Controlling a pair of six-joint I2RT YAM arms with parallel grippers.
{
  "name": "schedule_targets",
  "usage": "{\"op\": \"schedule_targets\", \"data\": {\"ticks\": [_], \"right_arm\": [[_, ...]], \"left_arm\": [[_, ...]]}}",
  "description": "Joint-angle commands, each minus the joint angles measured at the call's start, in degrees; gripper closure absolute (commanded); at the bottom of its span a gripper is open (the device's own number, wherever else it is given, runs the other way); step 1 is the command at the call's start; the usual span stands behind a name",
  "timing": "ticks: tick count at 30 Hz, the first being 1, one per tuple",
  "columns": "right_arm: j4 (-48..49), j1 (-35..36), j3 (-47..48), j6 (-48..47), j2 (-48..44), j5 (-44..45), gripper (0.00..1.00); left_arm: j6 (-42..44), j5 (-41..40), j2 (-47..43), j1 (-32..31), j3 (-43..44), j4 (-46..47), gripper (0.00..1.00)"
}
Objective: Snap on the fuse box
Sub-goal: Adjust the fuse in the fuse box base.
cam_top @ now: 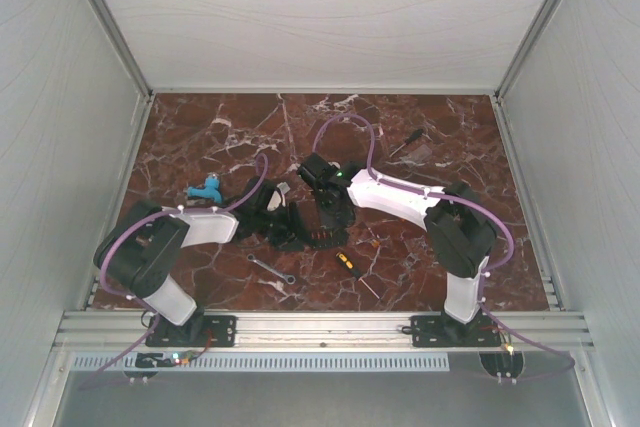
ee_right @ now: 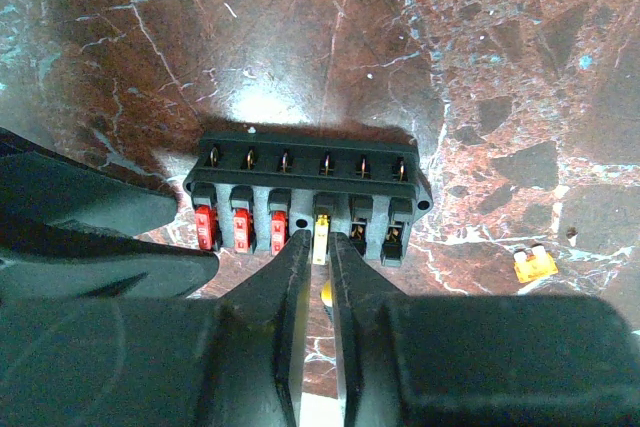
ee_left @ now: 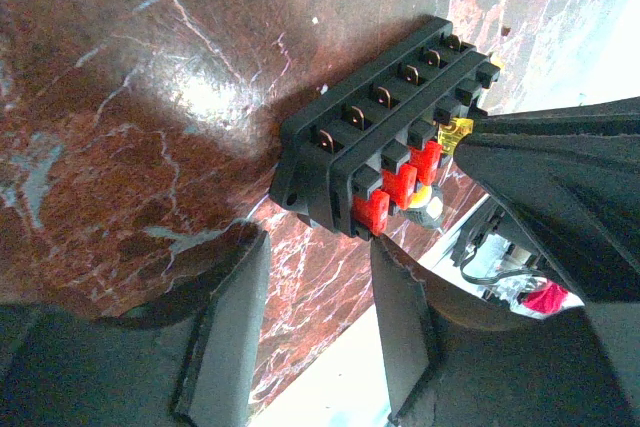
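The fuse box (ee_right: 310, 197) is a black block lying flat on the marble, also seen in the top view (cam_top: 308, 231) and the left wrist view (ee_left: 385, 137). Three red fuses (ee_right: 240, 229) fill its left slots, and a yellow fuse (ee_right: 321, 239) stands in the fourth. My right gripper (ee_right: 320, 243) is closed narrowly on that yellow fuse, one fingertip on each side. My left gripper (ee_left: 320, 255) is open at the box's red-fuse end, with nothing between its fingers (ee_left: 225, 327). Its right fingertip touches the box's corner.
A loose yellow fuse (ee_right: 534, 265) lies on the marble to the right of the box. A yellow-and-black screwdriver (cam_top: 346, 263) and a silver wrench (cam_top: 271, 269) lie in front of the arms. A blue object (cam_top: 206, 190) sits to the left, and another tool (cam_top: 405, 142) at the back right.
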Motion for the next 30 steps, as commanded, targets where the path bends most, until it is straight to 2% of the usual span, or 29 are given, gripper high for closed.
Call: {"op": "schedule_targets", "data": {"ticks": [1,7,9,17,30], "right_arm": [[-0.1,0.4,1.4,0.3,0.7,0.5,0.90],[-0.6,0.4,1.2,0.4,1.1,0.1,0.93],[-0.7,0.4,1.0,0.5,1.2,0.2,1.00],[-2.1,0.3,-0.6,1.1,2.8,1.4,1.00],[1.2,0.7,-10.5,1.1,4.7,3.1,1.00]], "left_arm": [[-0.2,-0.1,0.1,0.1,0.0,1.3,0.55],[-0.2,0.0,0.1,0.1,0.1,1.4,0.55],[-0.2,0.0,0.2,0.1,0.0,1.4,0.55],[-0.3,0.0,0.2,0.1,0.0,1.5,0.55],[-0.3,0.0,0.6,0.1,0.1,1.6,0.55]]}}
